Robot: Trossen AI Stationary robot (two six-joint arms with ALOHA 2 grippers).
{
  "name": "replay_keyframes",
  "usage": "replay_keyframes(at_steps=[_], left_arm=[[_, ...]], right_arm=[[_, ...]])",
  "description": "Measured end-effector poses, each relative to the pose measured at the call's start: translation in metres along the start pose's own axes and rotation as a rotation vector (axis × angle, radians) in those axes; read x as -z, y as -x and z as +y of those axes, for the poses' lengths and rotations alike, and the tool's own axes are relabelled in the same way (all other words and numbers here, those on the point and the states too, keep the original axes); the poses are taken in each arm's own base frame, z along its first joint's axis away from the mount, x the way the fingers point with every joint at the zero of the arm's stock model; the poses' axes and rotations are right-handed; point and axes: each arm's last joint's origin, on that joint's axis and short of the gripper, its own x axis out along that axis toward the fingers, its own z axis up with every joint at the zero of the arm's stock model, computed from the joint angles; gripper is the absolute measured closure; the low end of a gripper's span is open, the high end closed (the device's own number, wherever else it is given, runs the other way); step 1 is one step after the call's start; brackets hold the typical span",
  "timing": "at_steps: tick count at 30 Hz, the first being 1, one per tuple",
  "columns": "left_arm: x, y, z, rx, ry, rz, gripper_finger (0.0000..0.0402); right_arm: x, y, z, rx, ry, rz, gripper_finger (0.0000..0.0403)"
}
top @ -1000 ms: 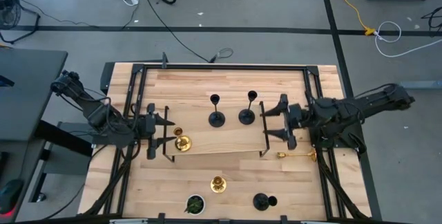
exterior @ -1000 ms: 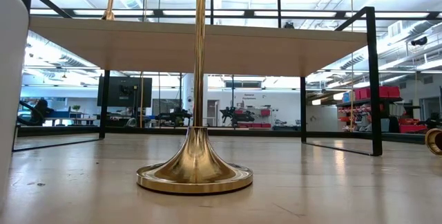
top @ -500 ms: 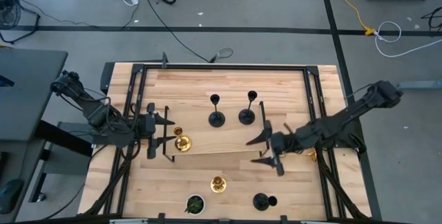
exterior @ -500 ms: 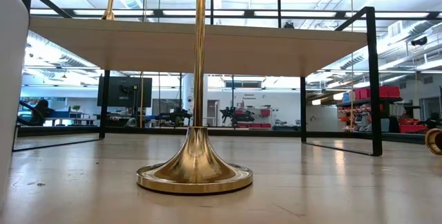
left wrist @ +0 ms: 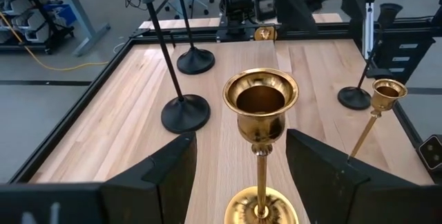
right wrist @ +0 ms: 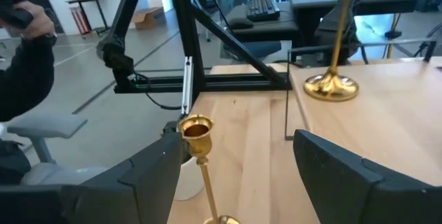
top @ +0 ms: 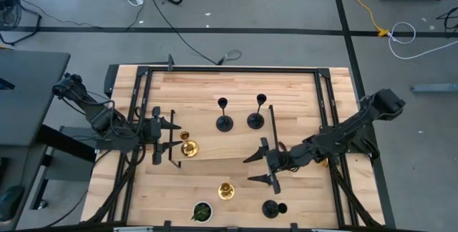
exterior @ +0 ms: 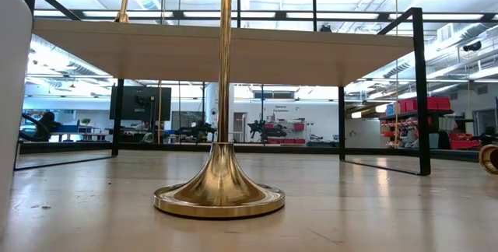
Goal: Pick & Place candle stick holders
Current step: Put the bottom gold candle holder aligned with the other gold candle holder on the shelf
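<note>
- The right gripper (top: 259, 164), jaws spread wide and empty, hangs over the lower middle of the desk (top: 300, 92) in the high view, pointing toward a standing gold holder (top: 227, 190) just below and to its left.
- In the right wrist view that gold holder (right wrist: 197, 131) stands upright between the fingers (right wrist: 349, 182), with its cup slightly off-centre toward one of them.
- The left gripper (top: 170, 134) waits at centre left, about half open, around another gold holder (top: 187, 147); in the left wrist view this holder's cup (left wrist: 260, 99) sits squarely between the open fingers (left wrist: 166, 172).
- Two black holders (top: 224, 114) (top: 257, 112) stand upright at the upper middle, and a third black holder (top: 271, 208) sits at the bottom edge beside a small white round thing with green inside (top: 202, 211).
- I cannot see the sixth holder; the right arm may be hiding it.
- To do the step well, I judge the right gripper should centre the thin stem between its jaws before closing and grip below the cup, since the tall, narrow holder will likely tip if nudged sideways.
- Closing slowly, with the fingers level across the stem, should keep the round base flat on the desk until lift.
</note>
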Motion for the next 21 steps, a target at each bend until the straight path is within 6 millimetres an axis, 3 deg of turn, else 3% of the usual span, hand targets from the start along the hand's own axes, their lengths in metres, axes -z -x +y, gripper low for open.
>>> replay_keyframes(at_steps=[21], left_arm=[[0.0,0.0,0.0,0.001,0.008,0.0,0.0179]], right_arm=[[0.049,-0.052,0.011,-0.048,-0.052,-0.005,0.0124]])
